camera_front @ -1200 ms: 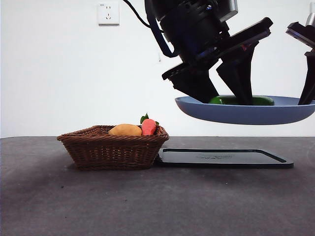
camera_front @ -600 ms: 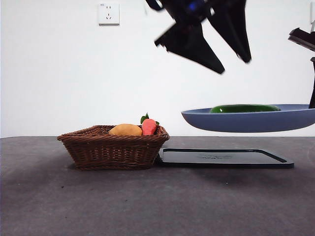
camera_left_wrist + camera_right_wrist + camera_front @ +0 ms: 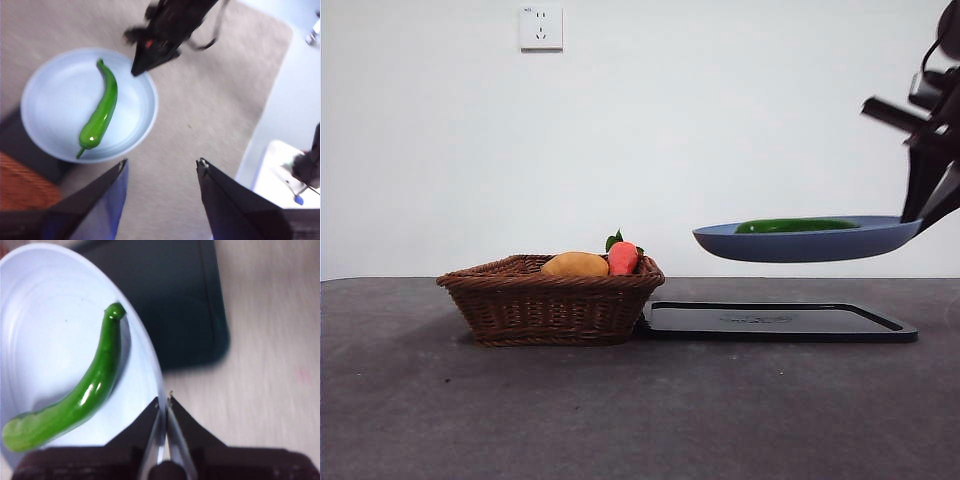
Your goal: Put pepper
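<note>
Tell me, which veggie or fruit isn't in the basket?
The long green pepper. It lies alone on the blue plate held up by the right gripper.

One pepper (image 3: pixel 796 226), one blue plate (image 3: pixel 806 244), one wicker basket (image 3: pixel 550 301), one black tray (image 3: pixel 775 322), one orange fruit (image 3: pixel 575 265), and seemingly one red vegetable (image 3: pixel 622 257), partly hidden.

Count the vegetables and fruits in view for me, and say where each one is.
3. The pepper lies on the blue plate that the right gripper holds above the tray. The orange fruit and red-orange vegetable sit in the basket, which may hide more.
</note>
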{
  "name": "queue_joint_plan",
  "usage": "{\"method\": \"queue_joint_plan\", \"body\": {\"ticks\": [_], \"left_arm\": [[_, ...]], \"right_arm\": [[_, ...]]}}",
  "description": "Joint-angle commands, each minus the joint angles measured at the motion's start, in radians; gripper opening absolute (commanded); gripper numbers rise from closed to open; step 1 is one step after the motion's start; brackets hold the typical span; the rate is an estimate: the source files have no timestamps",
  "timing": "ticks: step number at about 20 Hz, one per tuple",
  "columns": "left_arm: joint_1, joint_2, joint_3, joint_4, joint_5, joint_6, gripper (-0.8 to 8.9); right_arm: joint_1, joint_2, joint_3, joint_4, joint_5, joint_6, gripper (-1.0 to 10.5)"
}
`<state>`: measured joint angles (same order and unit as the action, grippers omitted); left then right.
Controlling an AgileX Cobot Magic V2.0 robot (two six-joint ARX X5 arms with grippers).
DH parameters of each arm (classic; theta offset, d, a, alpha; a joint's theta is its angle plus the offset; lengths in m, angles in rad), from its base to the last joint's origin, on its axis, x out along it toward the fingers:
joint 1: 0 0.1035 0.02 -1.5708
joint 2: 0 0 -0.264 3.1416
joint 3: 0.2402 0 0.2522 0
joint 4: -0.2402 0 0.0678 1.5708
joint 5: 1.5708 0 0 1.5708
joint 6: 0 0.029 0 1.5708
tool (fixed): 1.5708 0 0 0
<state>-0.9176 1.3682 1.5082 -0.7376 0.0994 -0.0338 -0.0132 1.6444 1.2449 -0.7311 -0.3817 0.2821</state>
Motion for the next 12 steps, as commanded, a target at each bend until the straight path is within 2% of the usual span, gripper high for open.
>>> {"method": "queue_joint_plan", "body": {"ticks": [1,7,12], "left_arm": [[-0.010,-0.051,0.018,-0.009,-0.057,0.023,2.47],[-0.010,-0.180,0.018,-0.051,-0.182,0.030,2.47],[-0.010,-0.195,0.018,-0.066,-0.187,0.027,2.47]], "right_arm": [[0.000,0.096,0.072,0.029,-0.005,0.013,0.0],[0.000,0.271,0.153,0.126,-0.005,0.018,0.0],[0.000,0.333,0.153,0.167,-0.005,0.017,0.0]]}}
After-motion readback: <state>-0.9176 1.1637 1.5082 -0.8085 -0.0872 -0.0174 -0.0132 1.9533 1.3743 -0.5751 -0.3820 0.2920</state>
